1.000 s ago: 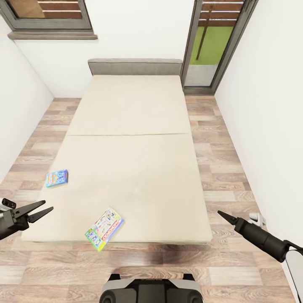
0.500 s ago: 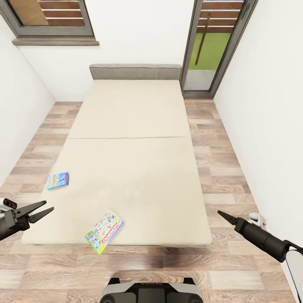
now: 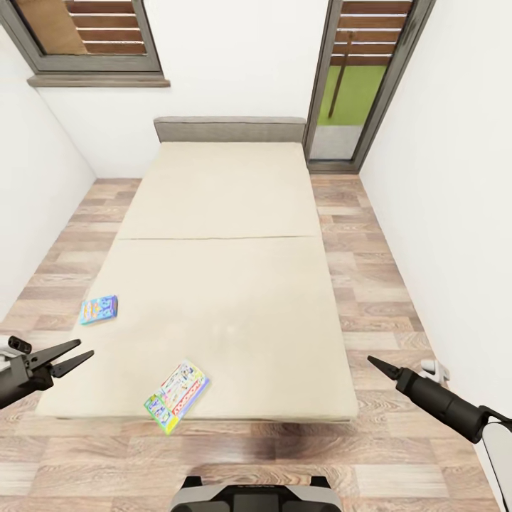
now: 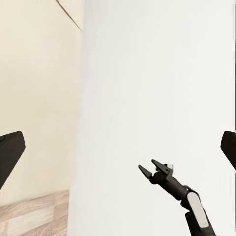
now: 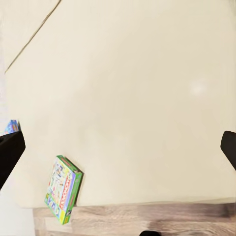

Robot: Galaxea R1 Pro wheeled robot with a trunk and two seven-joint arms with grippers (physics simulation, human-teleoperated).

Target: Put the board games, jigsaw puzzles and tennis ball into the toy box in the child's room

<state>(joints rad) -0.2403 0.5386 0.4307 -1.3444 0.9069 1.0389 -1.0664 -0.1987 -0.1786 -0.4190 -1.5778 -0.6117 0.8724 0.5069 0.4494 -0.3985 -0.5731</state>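
Two board games lie on the beige bed [image 3: 227,284]. A small blue board game [image 3: 98,310] rests near the bed's left edge. A larger green, multicoloured board game [image 3: 176,395] [image 5: 63,189] sits at the near edge, slightly overhanging it. My left gripper [image 3: 73,358] hangs open over the floor by the bed's near left corner, holding nothing. Off the near right corner, my right gripper [image 3: 375,365] [image 4: 149,168] is open and empty too. The table, toy box, puzzles and tennis ball are out of view.
Wooden floor runs along both sides of the bed, between white walls. A window [image 3: 85,35] is at the back left and a glass door [image 3: 359,78] at the back right. A small white part of my right arm shows by the right wall.
The whole picture has slid slightly downward, so the camera has moved. The board games lie where they were on the bed and both grippers keep their pose.
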